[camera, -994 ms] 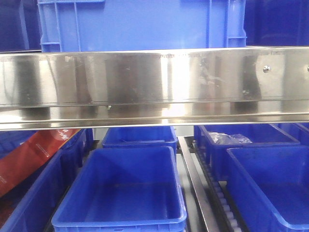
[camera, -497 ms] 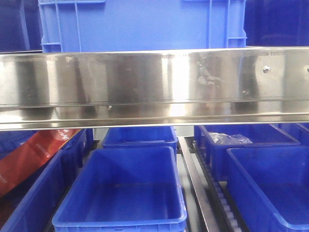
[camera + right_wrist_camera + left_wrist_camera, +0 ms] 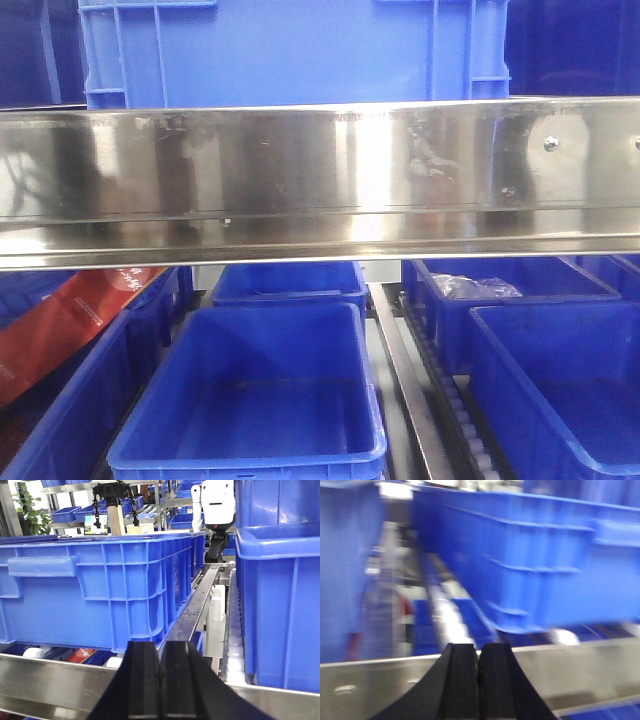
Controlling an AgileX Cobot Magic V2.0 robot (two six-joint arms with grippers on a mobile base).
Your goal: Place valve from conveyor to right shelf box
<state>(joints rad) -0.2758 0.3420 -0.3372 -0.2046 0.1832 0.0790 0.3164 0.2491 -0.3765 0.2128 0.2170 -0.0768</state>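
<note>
No valve shows in any view, and the conveyor is out of view. My left gripper is shut with nothing between its black fingers, in front of a steel shelf rail and a blurred blue box. My right gripper is also shut and empty, facing the gap between a large blue box on the left and another blue box on the right. The front view shows open blue shelf boxes below a steel rail: one in the centre and one at the right.
A blue crate sits on the upper shelf. A red packet lies in a left box, and a clear bag in a rear right box. Roller tracks run between the boxes. A white robot stands beyond the shelves.
Dark reflections on the left part of the steel rail have shifted slightly. The boxes stand as before.
</note>
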